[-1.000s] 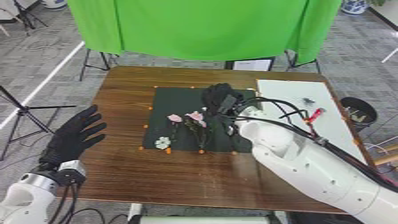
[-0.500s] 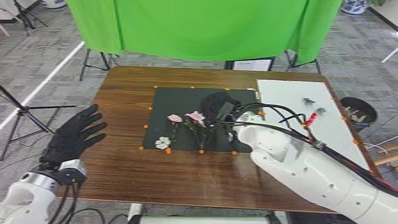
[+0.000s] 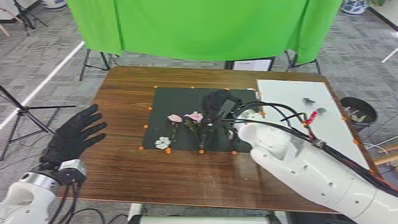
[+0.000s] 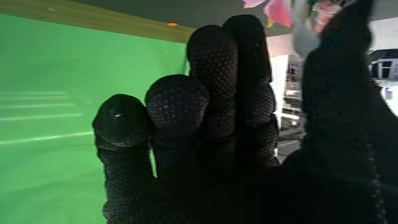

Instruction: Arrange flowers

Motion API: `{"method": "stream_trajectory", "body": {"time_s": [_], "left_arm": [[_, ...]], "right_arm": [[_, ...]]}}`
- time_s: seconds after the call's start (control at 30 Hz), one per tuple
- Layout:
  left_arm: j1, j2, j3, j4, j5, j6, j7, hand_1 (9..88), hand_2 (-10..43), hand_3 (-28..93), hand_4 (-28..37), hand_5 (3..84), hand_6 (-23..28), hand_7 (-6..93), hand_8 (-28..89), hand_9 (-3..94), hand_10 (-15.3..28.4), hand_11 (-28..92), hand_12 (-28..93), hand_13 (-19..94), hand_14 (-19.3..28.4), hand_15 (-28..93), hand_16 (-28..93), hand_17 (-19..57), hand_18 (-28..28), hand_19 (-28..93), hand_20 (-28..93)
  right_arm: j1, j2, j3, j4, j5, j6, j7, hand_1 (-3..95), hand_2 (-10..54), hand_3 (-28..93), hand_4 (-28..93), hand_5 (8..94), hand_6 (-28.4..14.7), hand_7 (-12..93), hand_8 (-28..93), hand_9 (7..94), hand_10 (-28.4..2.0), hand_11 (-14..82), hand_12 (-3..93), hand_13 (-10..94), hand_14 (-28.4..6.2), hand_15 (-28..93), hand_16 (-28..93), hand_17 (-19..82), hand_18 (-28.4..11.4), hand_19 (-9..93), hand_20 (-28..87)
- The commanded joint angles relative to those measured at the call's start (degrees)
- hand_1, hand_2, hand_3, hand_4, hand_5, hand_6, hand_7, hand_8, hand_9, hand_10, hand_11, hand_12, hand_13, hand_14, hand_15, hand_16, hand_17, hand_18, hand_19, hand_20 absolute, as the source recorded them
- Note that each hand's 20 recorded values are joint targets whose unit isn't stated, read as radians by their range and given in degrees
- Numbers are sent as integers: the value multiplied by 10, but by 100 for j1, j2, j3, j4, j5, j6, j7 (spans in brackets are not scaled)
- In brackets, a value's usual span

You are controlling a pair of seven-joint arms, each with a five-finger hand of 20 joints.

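Dark mat [image 3: 176, 99], right hand [image 3: 213, 102] over it, fingers mostly curled; can't tell if it holds anything. Best pinch stems low, sparing pink flowers [image 3: 195, 116].

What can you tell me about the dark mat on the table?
The dark mat is thin-looking, flat, dull and roughly four-sided. It lies on the brown table, with small orange marks along its edges. Two pink flowers and a white flower lie on it, the white one by its near left corner. A white sheet is on its right. The right hand is over it; I can't tell whether they touch.
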Motion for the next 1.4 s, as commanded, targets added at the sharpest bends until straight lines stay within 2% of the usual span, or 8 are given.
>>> {"method": "stream_trajectory", "body": {"time_s": [0.03,0.27,0.57,0.7,0.93,1.03,1.2,1.4], "left_arm": [[41,-42,-14,8,18,-34,-44,244,-43,700,-283,217,37,196,-110,158,104,184,193,119,137,290,14,-121,202,385,103],[93,-3,-3,-11,-4,2,10,243,-43,700,-283,217,37,195,-109,159,103,183,193,119,137,290,14,-121,202,385,103],[153,-17,-52,-28,6,-22,13,244,-42,699,-283,217,37,194,-109,158,103,184,193,119,137,290,14,-121,202,386,103],[137,-14,-48,-13,6,-14,7,244,-42,699,-283,216,37,195,-109,158,103,184,193,119,137,291,14,-121,201,385,103],[191,-20,-84,-52,10,10,17,244,-42,699,-283,216,37,194,-108,158,103,185,193,119,137,291,14,-121,201,385,103],[228,-38,-121,-74,9,30,3,244,-43,700,-283,216,37,194,-108,159,104,185,193,119,137,292,13,-120,201,384,102],[233,-69,-118,-109,7,61,3,244,-42,699,-283,216,37,194,-108,158,103,185,193,119,137,292,13,-121,201,385,103],[242,-75,-116,-70,-1,39,45,244,-42,699,-283,216,37,194,-108,159,103,185,193,119,137,291,13,-120,201,385,103]], "right_arm": [[-3,32,209,-74,191,-144,-78,322,-95,671,-283,658,41,511,-211,733,-90,470,314,684,-62,778,314,361,-183,926,522],[-66,11,394,-117,426,-134,-50,377,-95,563,-283,647,39,512,-213,721,-92,473,313,680,-63,779,314,357,-183,924,526],[48,522,891,-76,758,575,688,215,-95,839,-282,613,26,508,-204,678,-100,488,326,672,-72,781,311,355,-184,925,523],[9,935,1188,-2,783,363,1284,236,-93,861,-282,529,10,502,-207,594,-107,482,309,617,-79,769,293,331,-181,898,511],[-278,1470,1830,190,935,-1051,2222,231,-95,907,-283,262,-43,424,-194,317,-139,344,249,456,-106,771,212,271,-192,866,505],[-403,1582,2033,361,1176,-1268,2406,220,-95,884,-283,159,-82,257,-111,199,-166,172,251,329,-132,751,165,211,-196,818,504],[-544,1610,2234,628,1288,-1470,2583,215,-95,877,-283,148,-85,225,-97,210,-174,115,243,330,-131,737,152,202,-200,801,502],[-669,1630,2346,796,1373,-1750,2744,209,-95,872,-283,255,-84,261,-121,372,-168,161,201,449,-106,713,177,241,-208,816,499]]}}
